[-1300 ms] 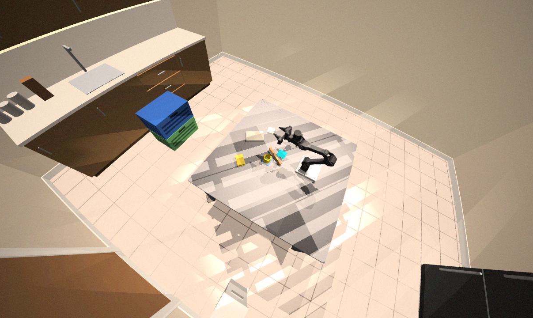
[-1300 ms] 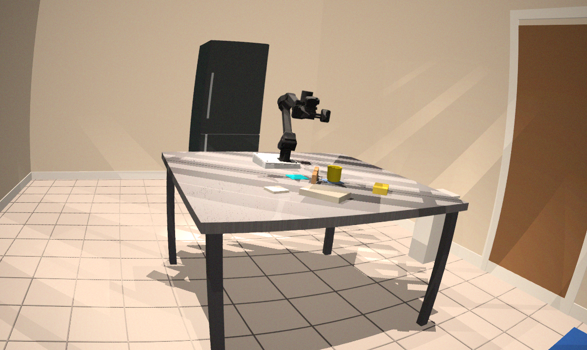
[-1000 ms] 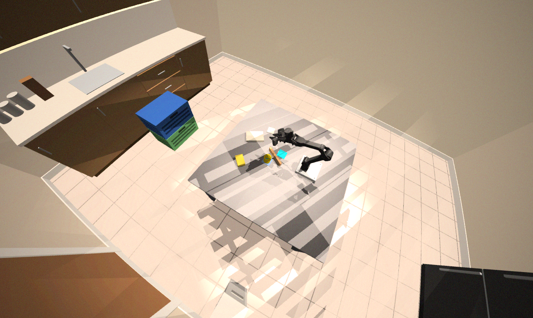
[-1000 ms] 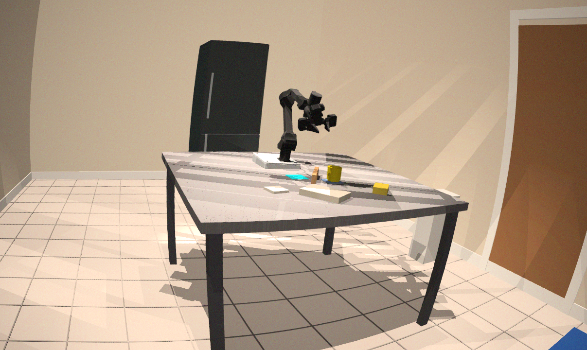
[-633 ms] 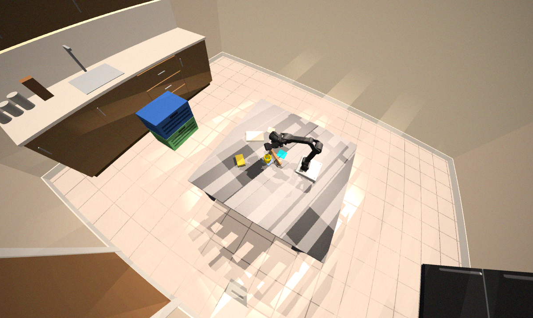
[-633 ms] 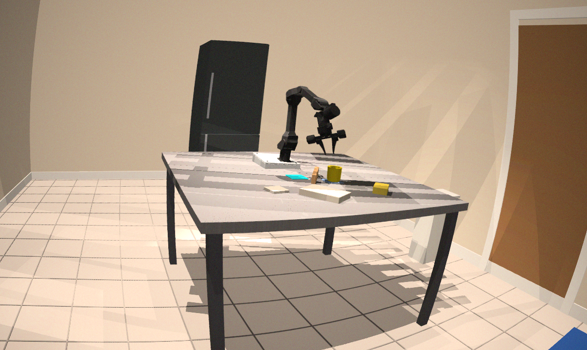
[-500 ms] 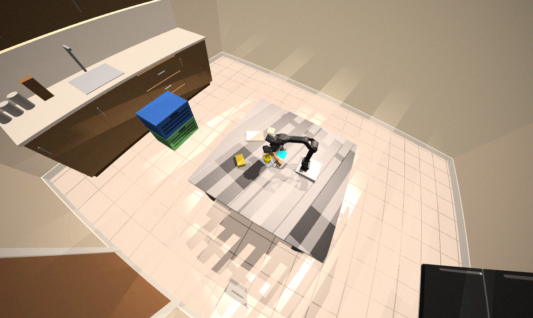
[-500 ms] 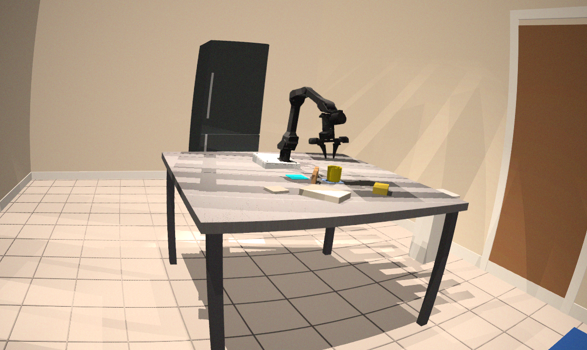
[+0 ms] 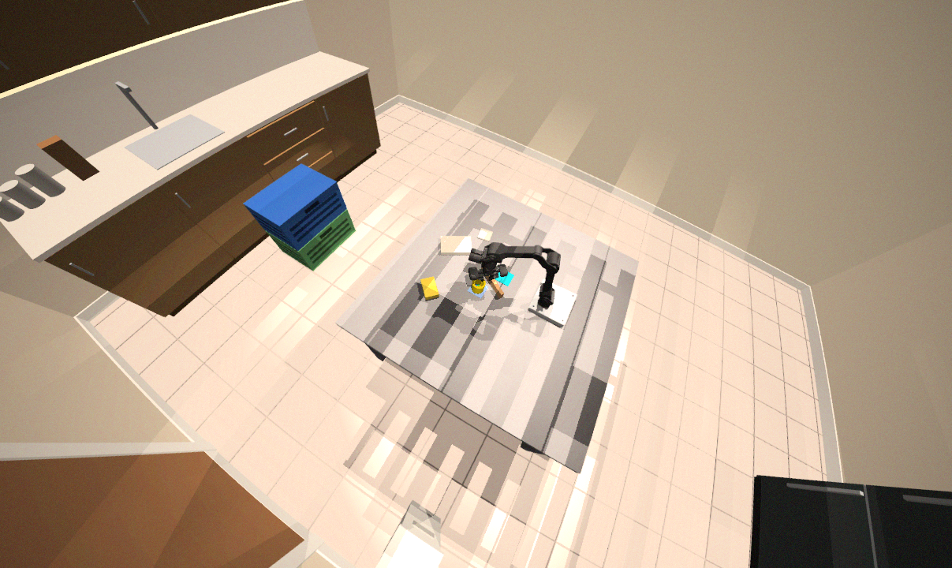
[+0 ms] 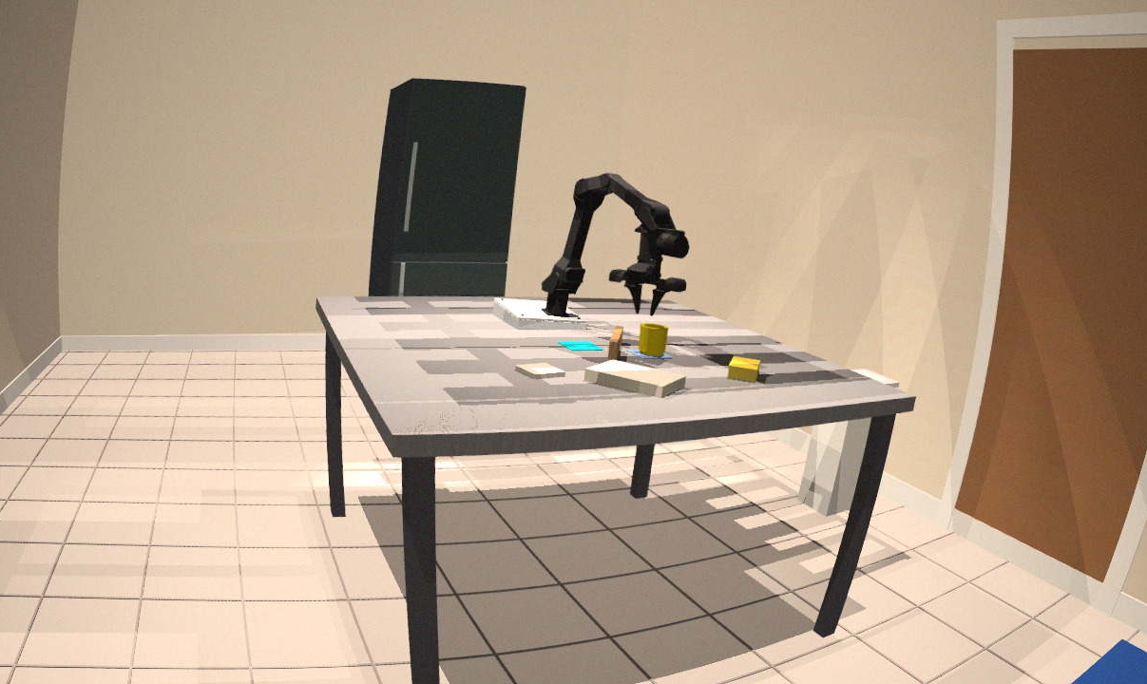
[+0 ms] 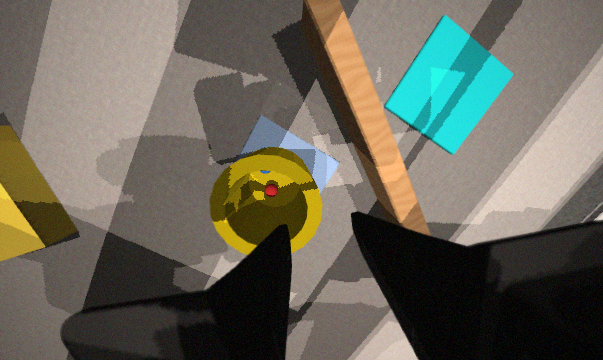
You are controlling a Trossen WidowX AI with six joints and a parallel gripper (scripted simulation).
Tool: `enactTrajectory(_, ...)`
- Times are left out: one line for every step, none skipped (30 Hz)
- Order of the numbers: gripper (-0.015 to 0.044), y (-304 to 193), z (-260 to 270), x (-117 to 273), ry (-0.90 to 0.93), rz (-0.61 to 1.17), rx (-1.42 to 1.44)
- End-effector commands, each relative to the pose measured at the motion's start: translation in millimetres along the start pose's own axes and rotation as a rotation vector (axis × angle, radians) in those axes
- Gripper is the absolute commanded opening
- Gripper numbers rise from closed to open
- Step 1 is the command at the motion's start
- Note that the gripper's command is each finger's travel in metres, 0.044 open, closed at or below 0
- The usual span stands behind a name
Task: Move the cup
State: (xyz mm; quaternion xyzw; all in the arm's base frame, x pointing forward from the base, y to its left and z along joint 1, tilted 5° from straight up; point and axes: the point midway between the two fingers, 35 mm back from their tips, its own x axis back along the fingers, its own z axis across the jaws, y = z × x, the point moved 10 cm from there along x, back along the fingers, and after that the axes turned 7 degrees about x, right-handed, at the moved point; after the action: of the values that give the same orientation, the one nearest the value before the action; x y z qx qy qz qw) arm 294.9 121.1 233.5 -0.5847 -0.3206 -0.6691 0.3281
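Overhead, the arm reaches out from its white base plate (image 9: 568, 312) (image 10: 508, 316) across the surface (image 9: 493, 381) (image 10: 467, 416) (image 11: 156, 30), bringing the jaws (image 9: 488, 272) (image 10: 645, 313) close to the yellow cup (image 9: 478, 286) (image 10: 654, 340) (image 11: 315, 210). The cup's place is the blue pad (image 9: 475, 293) (image 10: 663, 356) (image 11: 268, 131), with a yellow block (image 9: 429, 288) (image 10: 743, 369) (image 11: 11, 200) off to one side.

From the exterior view, the cup stands upright and the jaws hang above it, partly open with nothing between them. A wooden bar (image 9: 495, 288) (image 10: 615, 342) (image 11: 366, 105) rises between the cup and the cyan pad (image 9: 505, 278) (image 10: 580, 346) (image 11: 451, 85), which is presumably the goal.

In the wrist view, a red marble (image 11: 271, 190) shows inside the cup, along with a sliver of something blue, perhaps another. One fingertip overlaps the cup's near rim while the other lies toward the bar, so the jaws look off-centre. The step in hand seems to be lining up for a grasp. Best to centre first, check that the spread suits either the wall or the whole body, then descend straight without nudging the rim or bar. After a gentle grip, the lift should be level and high enough to clear the bar, since a tilt or knock could spill the marbles.
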Motion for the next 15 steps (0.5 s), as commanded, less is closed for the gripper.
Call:
enactTrajectory(0.0167, 0.5, 1.5, -6.1, 0.001, 0.005, -0.004)
enactTrajectory(0.0167, 0.5, 1.6, -7.8, 0.001, 0.005, -0.004)
enactTrajectory(0.0167, 0.6, 1.7, -9.4, 0.001, 0.005, -0.004)
enactTrajectory(0.0167, 0.6, 1.8, -11.0, 0.001, 0.005, -0.004)
enactTrajectory(0.0167, 0.7, 1.9, -12.7, 0.001, 0.005, -0.004)
enactTrajectory(0.0167, 0.7, 1.9, -14.3, 0.001, 0.005, -0.004)
enactTrajectory(0.0167, 0.7, 2.0, -15.9, 0.001, 0.005, -0.004)
enactTrajectory(0.0167, 0.7, 2.1, -17.6, 0.001, 0.005, -0.004)
enactTrajectory(0.0167, 0.7, 2.1, -19.2, 0.001, 0.005, -0.004)
enactTrajectory(0.0167, 0.7, 2.1, -20.8, 0.001, 0.005, -0.004)
enactTrajectory(0.0167, 0.7, 2.2, -22.5, 0.001, 0.005, -0.004)
enactTrajectory(0.0167, 0.7, 2.2, -24.1, 0.001, 0.005, -0.004)
enactTrajectory(0.0167, 0.7, 2.2, -25.7, 0.001, 0.005, -0.004)
enactTrajectory(0.0167, 0.7, 2.2, -27.4, 0.001, 0.005, -0.004)
enactTrajectory(0.0167, 0.7, 2.2, -29.0, 0.001, 0.005, -0.004)
